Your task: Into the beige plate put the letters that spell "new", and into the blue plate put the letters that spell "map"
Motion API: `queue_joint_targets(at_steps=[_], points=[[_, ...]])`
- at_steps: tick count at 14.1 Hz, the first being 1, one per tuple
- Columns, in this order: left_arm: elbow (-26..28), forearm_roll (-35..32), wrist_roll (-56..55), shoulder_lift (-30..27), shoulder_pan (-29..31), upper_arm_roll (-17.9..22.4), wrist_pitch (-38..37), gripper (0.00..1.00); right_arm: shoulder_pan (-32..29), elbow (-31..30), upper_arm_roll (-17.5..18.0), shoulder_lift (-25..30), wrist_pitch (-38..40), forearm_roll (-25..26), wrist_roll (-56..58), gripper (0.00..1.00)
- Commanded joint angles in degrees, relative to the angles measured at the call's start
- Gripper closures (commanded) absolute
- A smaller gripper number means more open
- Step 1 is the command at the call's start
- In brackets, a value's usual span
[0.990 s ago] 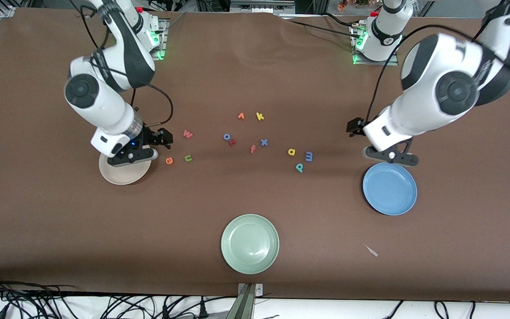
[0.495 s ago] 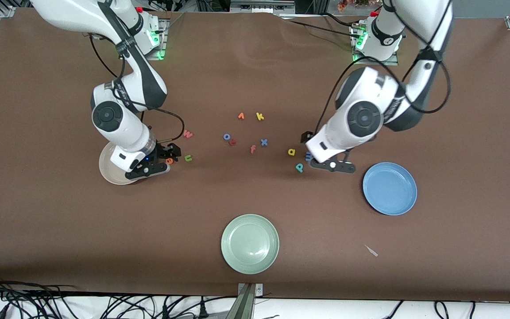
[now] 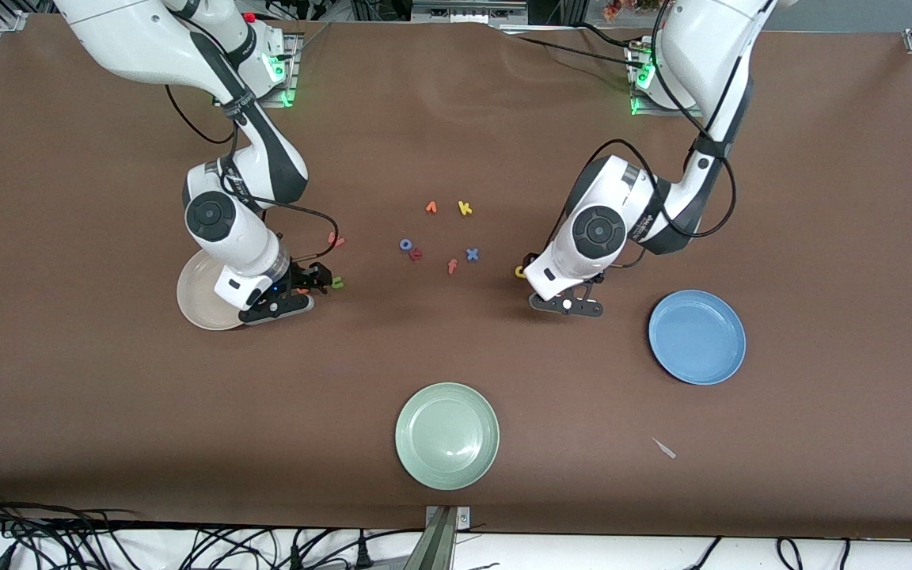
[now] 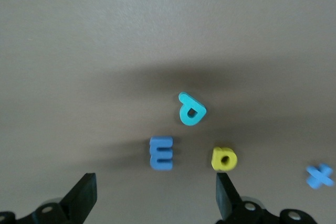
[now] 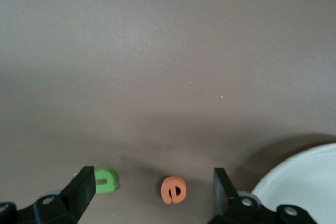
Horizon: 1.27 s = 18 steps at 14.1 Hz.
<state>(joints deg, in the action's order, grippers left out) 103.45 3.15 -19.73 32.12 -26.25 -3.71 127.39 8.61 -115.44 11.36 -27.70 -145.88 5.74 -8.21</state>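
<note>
My right gripper [image 3: 298, 295] hangs open low over the orange e [image 5: 174, 190], which lies between its fingers [image 5: 84, 184] in the right wrist view [image 5: 153, 184]. The green n [image 3: 337, 282] lies just past one finger [image 5: 105, 178]. The beige plate [image 3: 195, 297] is right beside it [image 5: 304, 182]. The pinkish w [image 3: 336, 239] sits farther from the camera, partly crossed by a cable. My left gripper [image 3: 559, 299] is open [image 4: 155, 190] over the periwinkle m [image 4: 161, 153], with the yellow a [image 4: 224, 159] and teal p [image 4: 191, 109] close by. The blue plate [image 3: 697, 337] lies empty toward the left arm's end.
A pale green plate [image 3: 447, 435] sits near the front edge. Spare letters lie mid-table: orange v [image 3: 431, 207], yellow k [image 3: 465, 208], blue o [image 3: 406, 245], red-orange f [image 3: 452, 266], blue x [image 3: 472, 254]. A small scrap [image 3: 664, 448] lies near the blue plate.
Both arms came down. The right gripper went almost straight down over the e. The left gripper went from the blue plate's edge to over the m.
</note>
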Motion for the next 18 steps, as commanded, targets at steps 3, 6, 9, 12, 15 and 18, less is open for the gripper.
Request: queue_joint_targets(at_steps=[3,6,9,12,15,18], points=[[7.99,-1.57,-0.84,0.13,-1.7,0.63,11.37,0.0,0.0,-0.4,-0.99,-1.74,-2.92,2.7,-0.75,0.01],[8.43,-1.57,-0.84,1.8,-1.78,0.63,14.03,0.1,0.09,-1.8,-0.99,-2.09,-4.06,2.7,-0.75,0.01],[8.43,-1.57,-0.84,1.71,-1.78,0.63,13.94,0.75,0.09,-3.04,-0.99,-2.0,-4.41,2.7,-1.02,0.01],[8.35,-1.57,-0.84,1.19,-1.7,0.63,13.33,1.0,0.09,-4.18,-0.99,-1.83,-4.5,2.78,-1.02,0.01],[8.08,-1.57,-0.57,-0.3,-1.52,0.63,11.49,1.0,0.09,-5.14,-0.99,-1.65,-4.5,2.87,-1.02,0.01],[6.33,-1.57,-0.4,-4.42,-0.91,1.07,3.6,1.0,0.09,-6.11,-0.99,-1.65,-6.16,3.66,-1.02,0.05]])
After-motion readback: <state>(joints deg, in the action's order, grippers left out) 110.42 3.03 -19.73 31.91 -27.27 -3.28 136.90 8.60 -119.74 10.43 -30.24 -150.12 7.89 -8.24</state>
